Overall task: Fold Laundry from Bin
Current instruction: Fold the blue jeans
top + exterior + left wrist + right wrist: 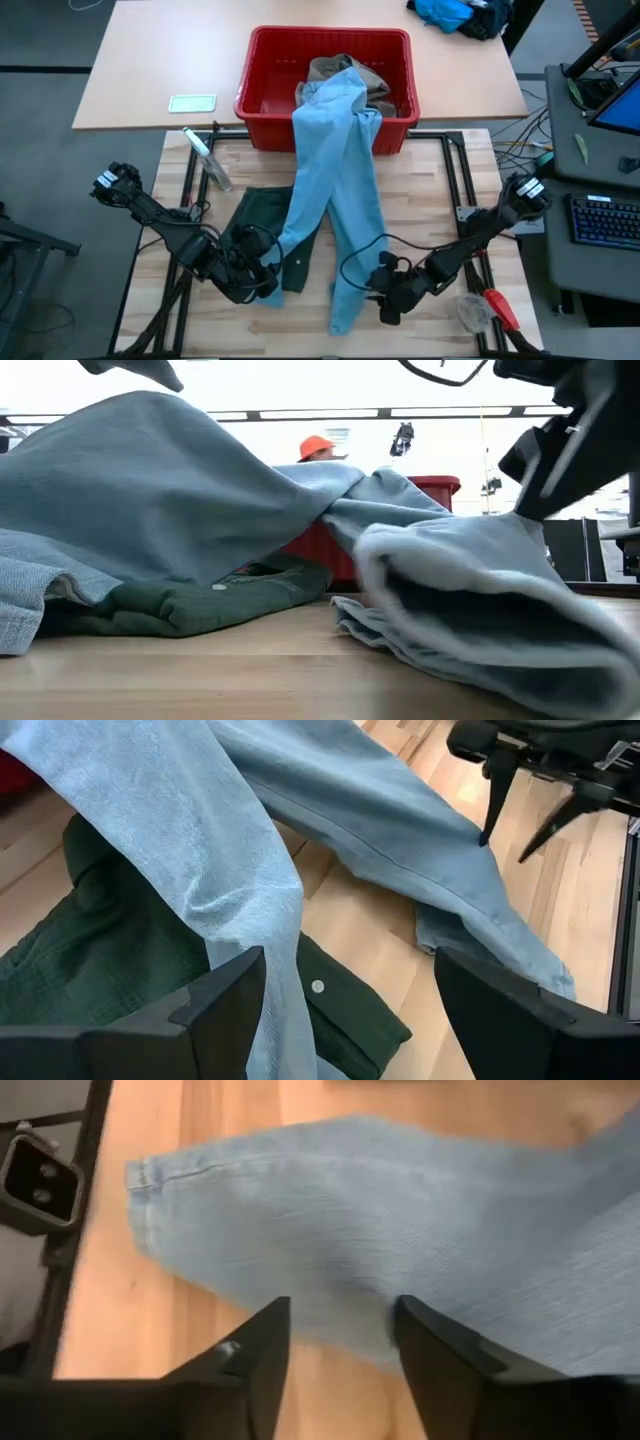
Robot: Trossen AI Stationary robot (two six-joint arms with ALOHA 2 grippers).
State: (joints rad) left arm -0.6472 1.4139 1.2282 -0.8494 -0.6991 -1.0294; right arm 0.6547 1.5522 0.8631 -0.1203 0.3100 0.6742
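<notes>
Your right gripper (385, 300) is part open, holding nothing, just over the trousers (335, 170) leg. Left gripper (262, 283) is part open, empty, beside the green shorts (250, 225). Red bin (270, 60) sits beyond both on the wood table (420, 200).

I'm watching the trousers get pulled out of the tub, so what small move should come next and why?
Probably draw the long light blue denim trousers further toward the table's near edge: their waist end is draped over the bright red plastic bin's rim, while both legs lie on the wooden table.
</notes>
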